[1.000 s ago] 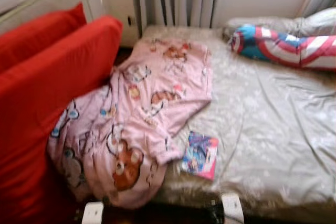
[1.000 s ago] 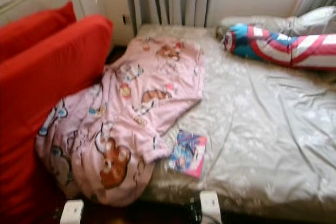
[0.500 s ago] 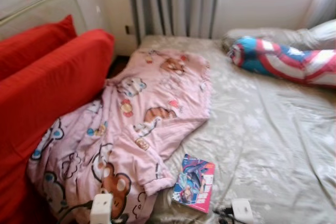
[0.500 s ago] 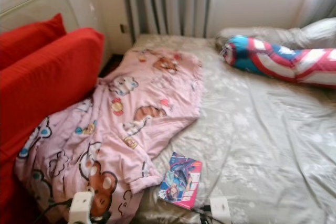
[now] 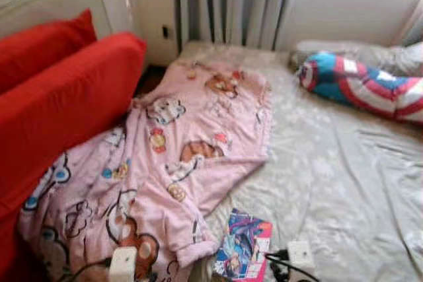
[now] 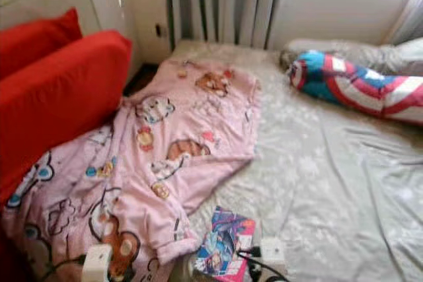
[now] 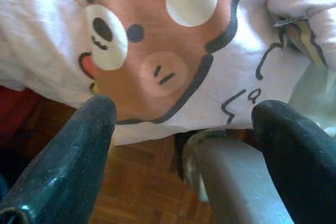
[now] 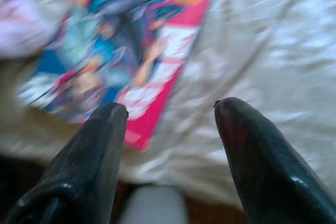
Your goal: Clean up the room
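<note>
A pink cartoon-print blanket (image 5: 172, 156) lies crumpled over the left half of the bed (image 5: 344, 170) and hangs off its near corner. A colourful pink-edged comic book (image 5: 243, 253) lies flat on the sheet by the blanket's near edge. My right gripper (image 8: 170, 114) is open, hovering just above the book's (image 8: 121, 61) near corner. My left gripper (image 7: 184, 116) is open, facing the blanket's bear print (image 7: 152, 45) where it hangs over the bed edge. White wrist housings (image 5: 122, 263) show at the bottom of the eye views.
Red sofa cushions (image 5: 59, 104) press against the bed's left side. A shield-pattern bolster pillow (image 5: 360, 87) lies at the far right by a grey pillow (image 5: 360, 51). Curtains (image 5: 225, 1) and wall stand behind. Parquet floor (image 7: 142, 192) lies under the bed edge.
The camera has moved closer to the bed. Both wrists have come forward, the right one now beside the book.
</note>
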